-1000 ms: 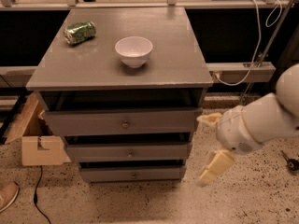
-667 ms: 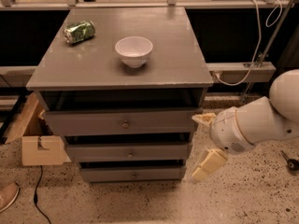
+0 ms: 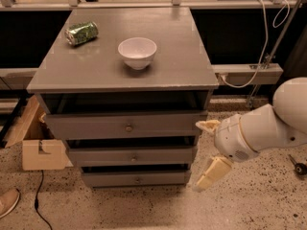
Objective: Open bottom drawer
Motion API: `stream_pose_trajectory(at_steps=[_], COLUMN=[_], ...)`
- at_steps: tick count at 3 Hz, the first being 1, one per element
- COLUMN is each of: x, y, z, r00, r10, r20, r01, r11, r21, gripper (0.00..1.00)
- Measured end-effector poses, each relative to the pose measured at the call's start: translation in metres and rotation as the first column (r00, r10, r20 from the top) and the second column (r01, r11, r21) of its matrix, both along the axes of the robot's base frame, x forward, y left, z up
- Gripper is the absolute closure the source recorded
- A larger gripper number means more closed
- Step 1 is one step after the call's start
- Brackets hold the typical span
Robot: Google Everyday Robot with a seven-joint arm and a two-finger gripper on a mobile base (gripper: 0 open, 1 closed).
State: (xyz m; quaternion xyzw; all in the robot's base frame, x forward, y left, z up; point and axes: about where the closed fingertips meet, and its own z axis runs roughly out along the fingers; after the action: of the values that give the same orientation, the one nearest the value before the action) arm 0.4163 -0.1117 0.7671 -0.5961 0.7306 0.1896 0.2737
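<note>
The grey cabinet [image 3: 120, 75] has three drawers. The bottom drawer [image 3: 135, 178] is the lowest, a flat grey front with a small round knob [image 3: 138, 179], with a dark gap above it. The middle drawer [image 3: 132, 156] and top drawer [image 3: 127, 127] sit above it. My gripper [image 3: 207, 150] is at the cabinet's right front corner, beside the middle and bottom drawers. Its two cream fingers are spread apart, one finger [image 3: 208, 125] high and one finger [image 3: 213, 173] low, holding nothing. It touches no knob.
A white bowl [image 3: 137, 52] and a crushed green can [image 3: 81, 33] sit on the cabinet top. A cardboard box [image 3: 36, 145] stands left of the cabinet. A shoe [image 3: 8, 201] is at bottom left. A white cable [image 3: 261, 42] hangs at the right rear. Speckled floor lies in front.
My gripper and arm have moved left, closer to the cabinet's right front corner. The drawers, bowl and can have not moved.
</note>
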Motion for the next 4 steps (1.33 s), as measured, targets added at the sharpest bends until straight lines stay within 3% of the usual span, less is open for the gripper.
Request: stream_pose_trajectory(at_steps=[1, 2, 3, 4], x=[0.002, 0.010, 0.025, 0.033], y=[0.012, 0.028, 0.045, 0.058], z=[-0.056, -0.135, -0.215, -0.267], r00=[0.9977, 0.9910, 0.9859, 0.9854], r10=[0.068, 0.134, 0.167, 0.170], r20=[0.002, 0.002, 0.006, -0.008], r01=[-0.068, -0.134, -0.167, -0.168], r11=[0.998, 0.990, 0.983, 0.978], r21=[0.016, 0.035, 0.075, 0.125], gripper=[0.00, 0.00, 0.00, 0.00])
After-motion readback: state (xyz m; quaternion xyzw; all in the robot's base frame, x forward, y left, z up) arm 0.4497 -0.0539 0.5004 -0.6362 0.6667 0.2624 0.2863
